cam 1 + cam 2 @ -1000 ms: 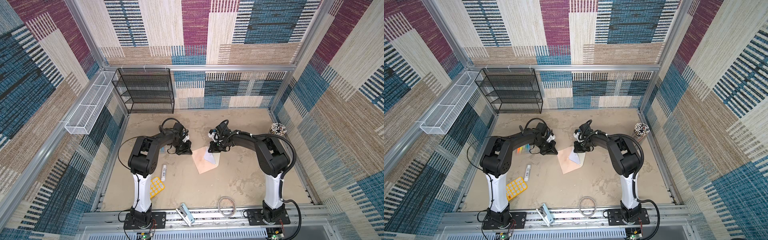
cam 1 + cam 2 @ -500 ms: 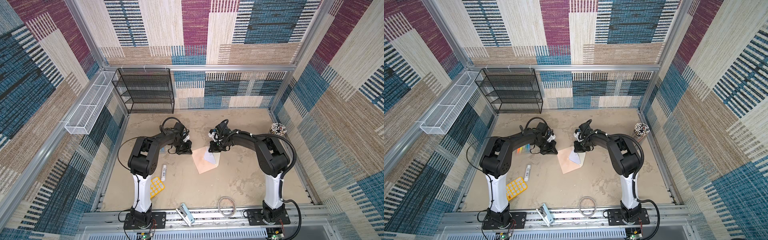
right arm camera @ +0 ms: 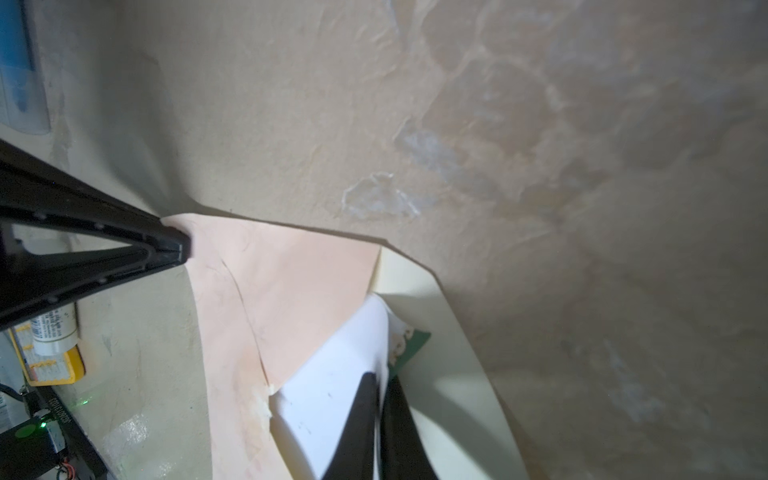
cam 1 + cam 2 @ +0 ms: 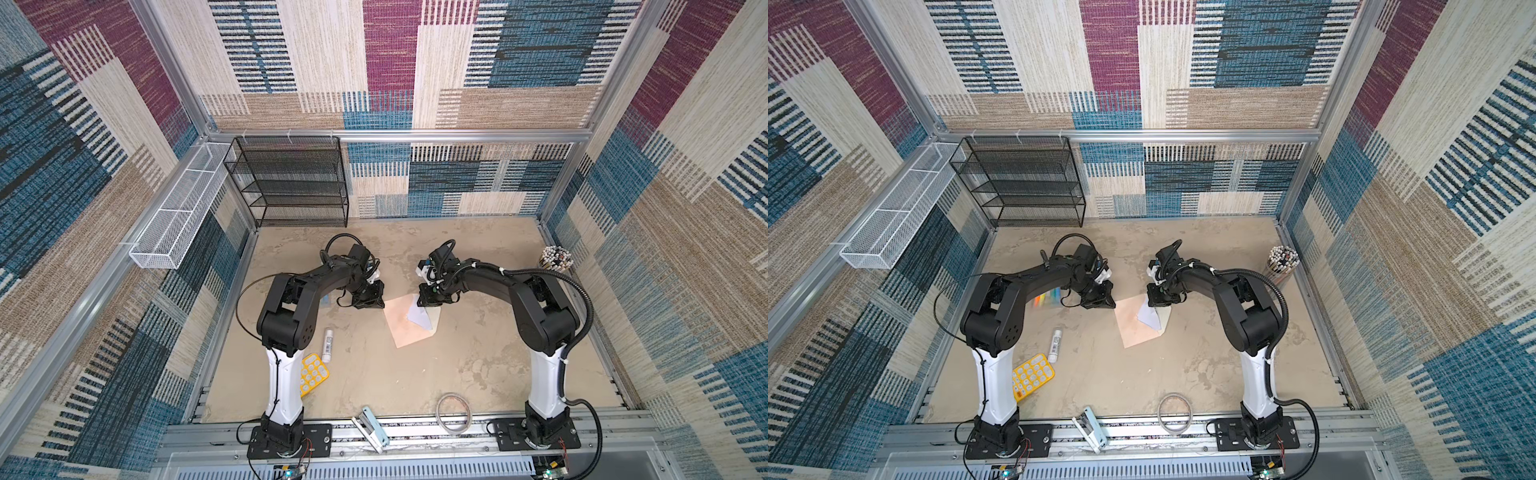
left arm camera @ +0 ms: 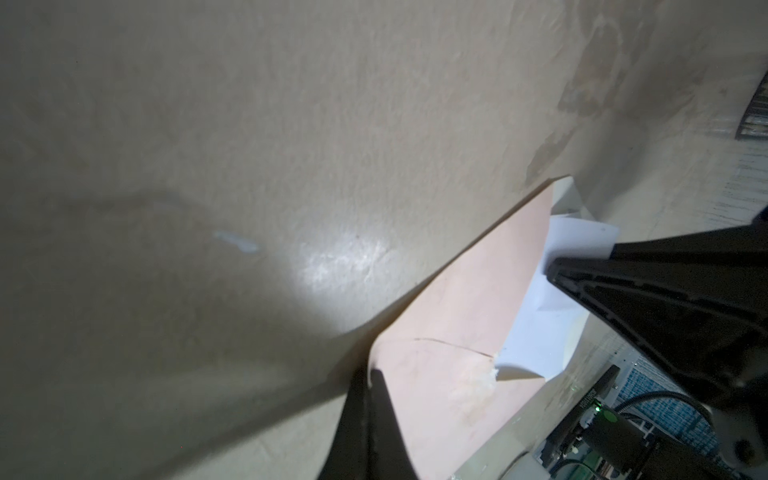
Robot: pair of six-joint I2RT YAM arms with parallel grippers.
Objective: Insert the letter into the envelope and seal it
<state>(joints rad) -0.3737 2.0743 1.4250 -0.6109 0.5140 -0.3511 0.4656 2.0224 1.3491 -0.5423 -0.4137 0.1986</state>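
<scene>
Toward the desk's near left corner, the glue stick [image 4: 328,341] lies untouched. At the desk's middle lies the envelope [image 4: 401,330], its cream flap [image 3: 453,386] open. The letter [image 4: 419,318] is partway into the pocket, with a white corner and a bit of green border outside. Just beyond, the right jaws are clamped on the letter, and the left jaws are pinched on the envelope's far corner. I judge that what is left is to push the sheet fully in, fold the flap and seal it.

Beige tbl [image 4: 395,374], envelope [image 4: 401,328] mid, glue stick [image 4: 328,341], yellow calc [image 4: 313,372], pencil cup [image 4: 557,258]
</scene>
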